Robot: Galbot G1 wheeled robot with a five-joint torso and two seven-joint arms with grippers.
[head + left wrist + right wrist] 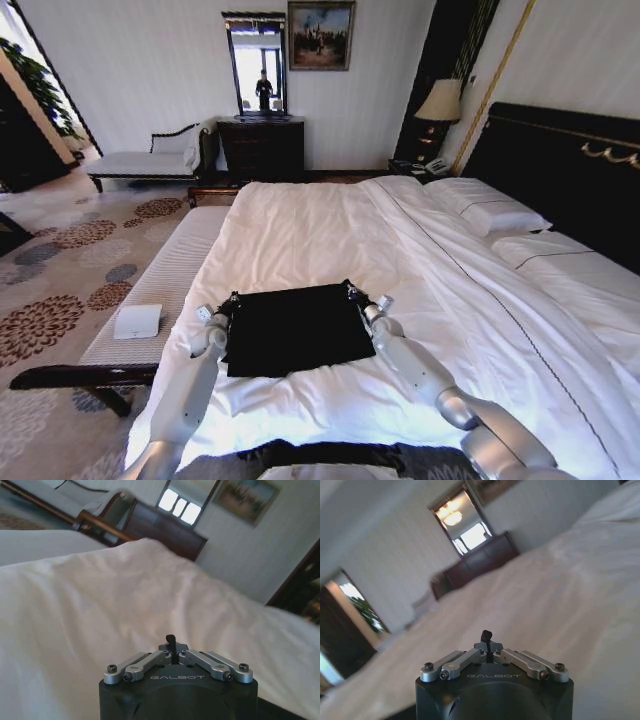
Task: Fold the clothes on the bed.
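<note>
Stretching across most of the head view and carrying everything: the bed (330, 230), white duvet wrinkled, pillows (490, 215) at the headboard end. Lying flat and roughly square on the near part of that duvet, between both arms: the black T-shirt (295, 328). Reaching to its far corners, one each side: the left end effector (232, 299) and the right end effector (351, 291), both with fingers pressed together, seemingly pinching the dark fabric edge, though cannot tell for certain.
</note>
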